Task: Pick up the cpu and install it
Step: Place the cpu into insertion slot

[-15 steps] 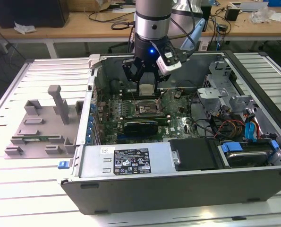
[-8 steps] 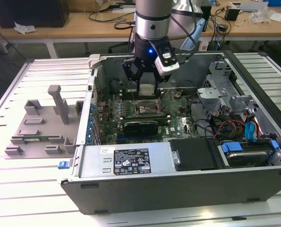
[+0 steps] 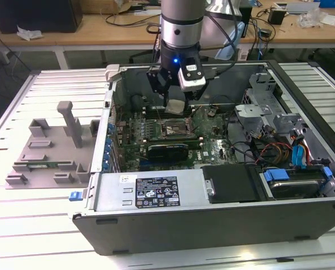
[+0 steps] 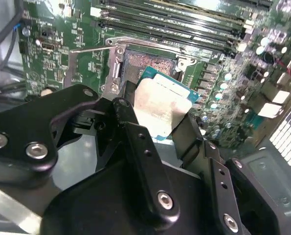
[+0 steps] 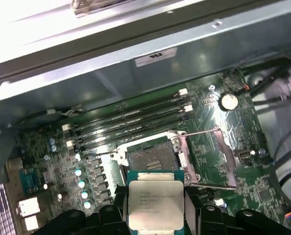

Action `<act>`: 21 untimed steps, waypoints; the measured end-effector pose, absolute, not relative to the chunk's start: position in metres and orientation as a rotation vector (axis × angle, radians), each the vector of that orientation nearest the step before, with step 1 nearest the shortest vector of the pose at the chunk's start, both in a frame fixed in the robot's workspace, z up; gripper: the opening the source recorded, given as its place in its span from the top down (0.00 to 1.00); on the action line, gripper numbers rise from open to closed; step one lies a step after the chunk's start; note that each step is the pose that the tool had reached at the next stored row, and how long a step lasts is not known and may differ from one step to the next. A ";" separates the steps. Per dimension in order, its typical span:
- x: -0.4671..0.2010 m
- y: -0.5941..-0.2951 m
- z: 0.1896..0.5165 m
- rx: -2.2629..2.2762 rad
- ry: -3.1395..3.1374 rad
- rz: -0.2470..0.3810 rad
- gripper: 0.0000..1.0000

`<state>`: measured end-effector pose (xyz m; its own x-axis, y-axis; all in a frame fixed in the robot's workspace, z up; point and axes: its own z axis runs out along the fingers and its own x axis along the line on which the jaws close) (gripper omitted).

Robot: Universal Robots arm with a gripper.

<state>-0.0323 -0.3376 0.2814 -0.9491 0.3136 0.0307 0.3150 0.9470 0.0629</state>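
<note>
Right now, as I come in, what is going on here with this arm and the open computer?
A robot arm is working inside an open computer case. Its claw is closed on the cpu, gripping it by two opposite edges with the silver top showing. The cpu hangs above the motherboard's socket, whose metal frame is flipped open to one side. The socket is empty, so the cpu is not yet seated.

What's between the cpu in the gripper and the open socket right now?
Nothing. In the first wrist view the cpu, shut in the gripper, hangs above the bare socket; its metal frame is swung aside.
</note>
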 end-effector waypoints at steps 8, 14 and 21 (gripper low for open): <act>-0.032 -0.338 0.281 -0.789 -3.025 -0.107 0.45; -0.032 -0.338 0.280 -1.085 -2.939 -0.109 0.45; -0.032 -0.338 0.279 -1.383 -2.819 -0.110 0.45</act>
<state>-0.0323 -0.3376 0.2791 -0.6127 0.7897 0.0307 0.7897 0.6103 0.0629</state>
